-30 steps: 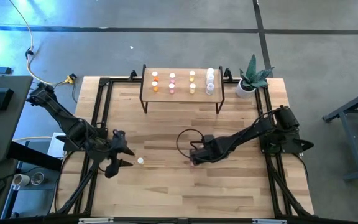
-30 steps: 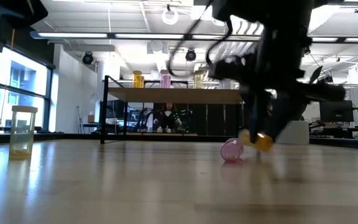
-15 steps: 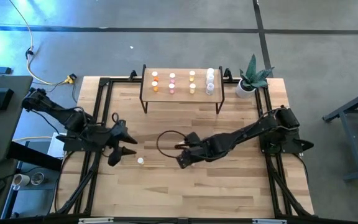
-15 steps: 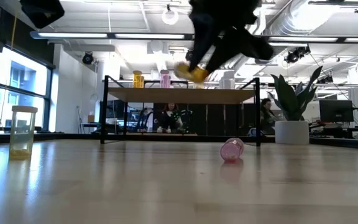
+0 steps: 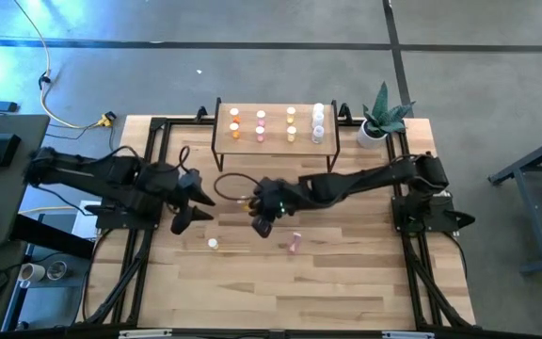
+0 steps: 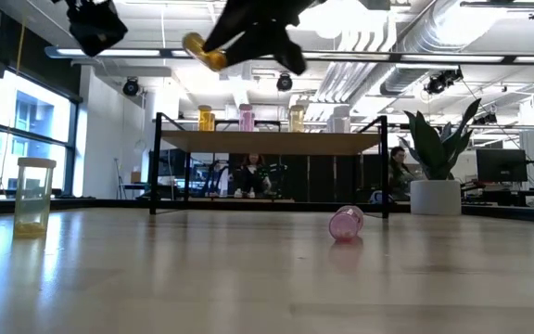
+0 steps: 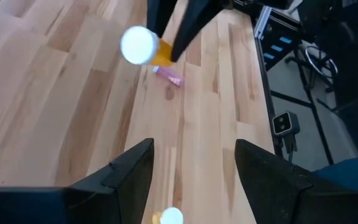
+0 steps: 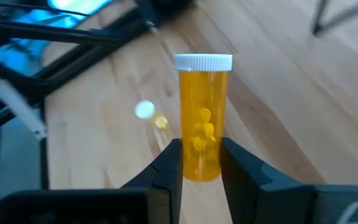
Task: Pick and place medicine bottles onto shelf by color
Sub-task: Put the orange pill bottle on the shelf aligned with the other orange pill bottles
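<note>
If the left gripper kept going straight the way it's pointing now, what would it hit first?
Most likely the orange bottle held by the right gripper, which sits ahead of the open left gripper in its wrist view. Depth is unclear; if it passed below, it would meet the table near the pink bottle.

right arm stretched long across the middle of the counter (image 5: 346, 282), its end effector (image 5: 260, 209) lifted well clear of the surface with both fingers (image 8: 169, 165) clamped onto the lower half of an orange bottle (image 8: 202, 118), cap pointing away from the wrist. left arm reaches in from its own side, its end effector (image 5: 191, 200) raised too, close to the other one, fingers (image 7: 126, 171) spread wide with nothing between them.
</note>
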Tool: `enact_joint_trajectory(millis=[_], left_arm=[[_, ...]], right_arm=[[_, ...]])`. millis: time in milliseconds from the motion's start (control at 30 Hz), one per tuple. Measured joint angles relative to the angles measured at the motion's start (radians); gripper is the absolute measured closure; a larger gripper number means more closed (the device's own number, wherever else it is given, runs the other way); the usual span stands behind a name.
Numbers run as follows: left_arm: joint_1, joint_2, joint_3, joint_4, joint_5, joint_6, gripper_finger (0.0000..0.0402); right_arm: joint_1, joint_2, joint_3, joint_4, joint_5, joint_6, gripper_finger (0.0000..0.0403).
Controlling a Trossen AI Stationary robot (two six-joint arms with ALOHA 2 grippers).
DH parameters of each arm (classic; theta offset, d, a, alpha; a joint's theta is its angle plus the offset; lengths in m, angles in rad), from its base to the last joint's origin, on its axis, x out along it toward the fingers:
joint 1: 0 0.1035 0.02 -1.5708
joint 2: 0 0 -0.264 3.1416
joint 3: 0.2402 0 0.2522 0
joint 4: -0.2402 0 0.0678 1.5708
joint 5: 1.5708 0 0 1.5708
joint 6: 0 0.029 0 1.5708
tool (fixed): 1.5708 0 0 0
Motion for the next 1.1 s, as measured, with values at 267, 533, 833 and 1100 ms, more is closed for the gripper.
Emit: enact_joint_trajectory(millis=[267, 533, 833, 1100], left_arm=[[0.187, 0.000, 0.000, 0.001, 0.123, 0.072, 0.0186], [0.336, 0.019, 0.000, 0.075, 0.226, 0.074, 0.0186], [0.444, 0.094, 0.127, -0.004, 0.251, 0.175, 0.0186], [0.501, 0.184, 0.249, -0.113, 0.243, 0.373, 0.0186]], right_arm=[[-0.088, 0.000, 0.000, 0.112, -0.187, -0.238, 0.0329], [-0.183, 0.000, 0.000, 0.138, -0.312, -0.364, 0.0329], [-0.250, 0.000, 0.000, 0.138, -0.369, -0.402, 0.0329], [-0.282, 0.000, 0.000, 0.138, -0.384, -0.486, 0.0329]])
